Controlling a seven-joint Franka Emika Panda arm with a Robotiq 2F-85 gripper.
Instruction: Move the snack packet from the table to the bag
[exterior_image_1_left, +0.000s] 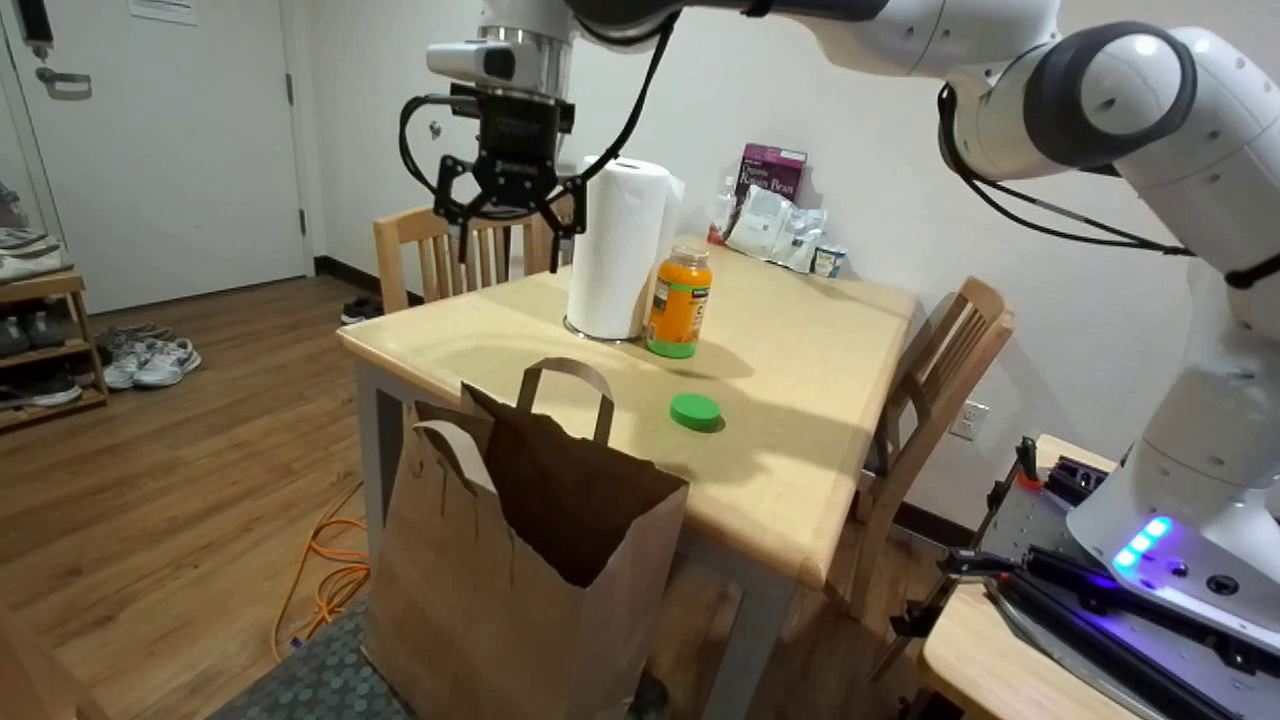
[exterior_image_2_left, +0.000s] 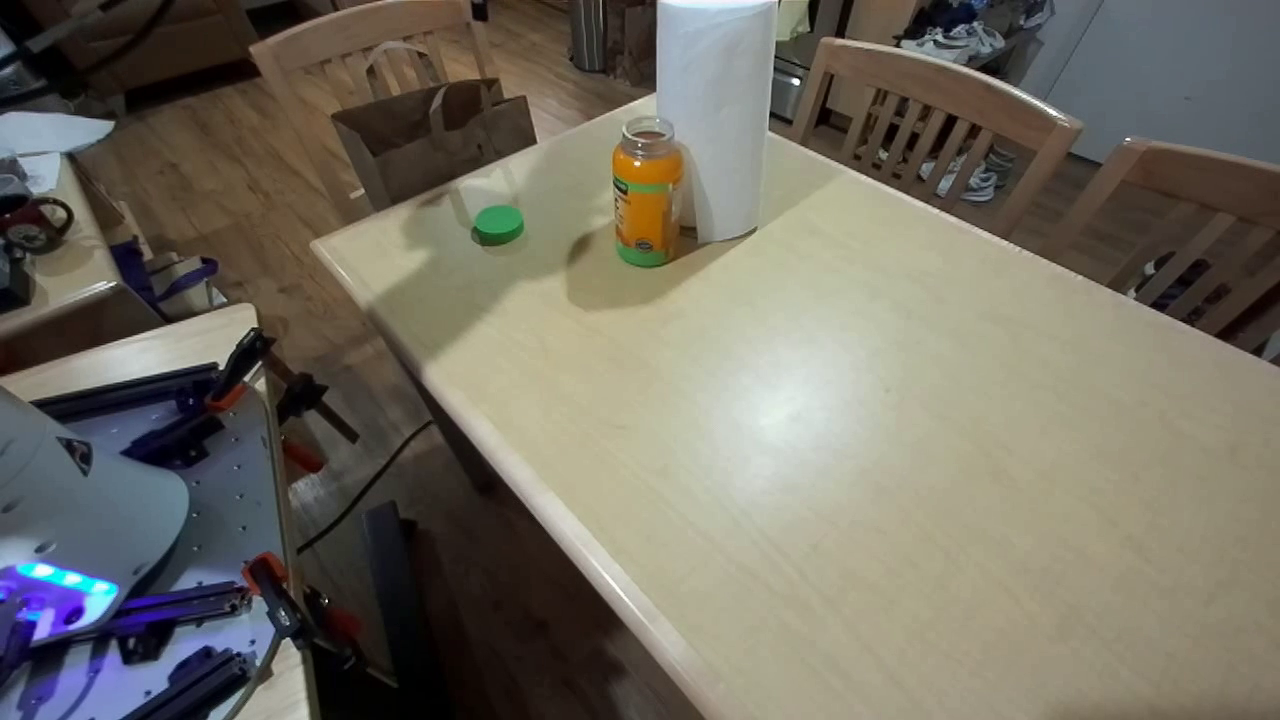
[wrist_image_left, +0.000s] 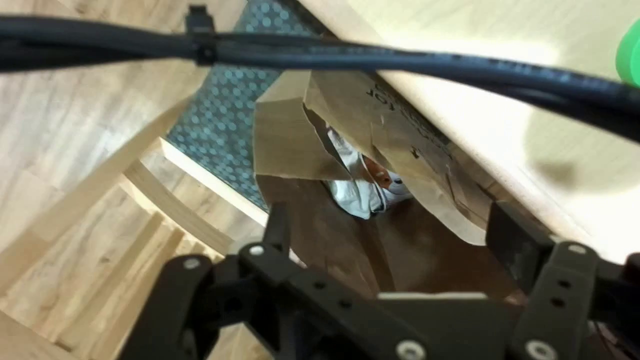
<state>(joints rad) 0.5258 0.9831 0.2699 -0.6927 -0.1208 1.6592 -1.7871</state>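
Note:
The brown paper bag stands upright on a chair against the table, its mouth open; it also shows in an exterior view. My gripper is open and empty, high above the bag. In the wrist view the fingers are wide apart with the bag's inside between them. A reddish-orange piece beside crumpled white wrapping lies inside the bag; it may be the snack packet, partly hidden by the bag's rim and handle. No such packet shows on the table.
An orange bottle without its lid stands beside a paper towel roll. The green lid lies near the table edge by the bag. White pouches and a purple box stand against the wall. Chairs surround the table.

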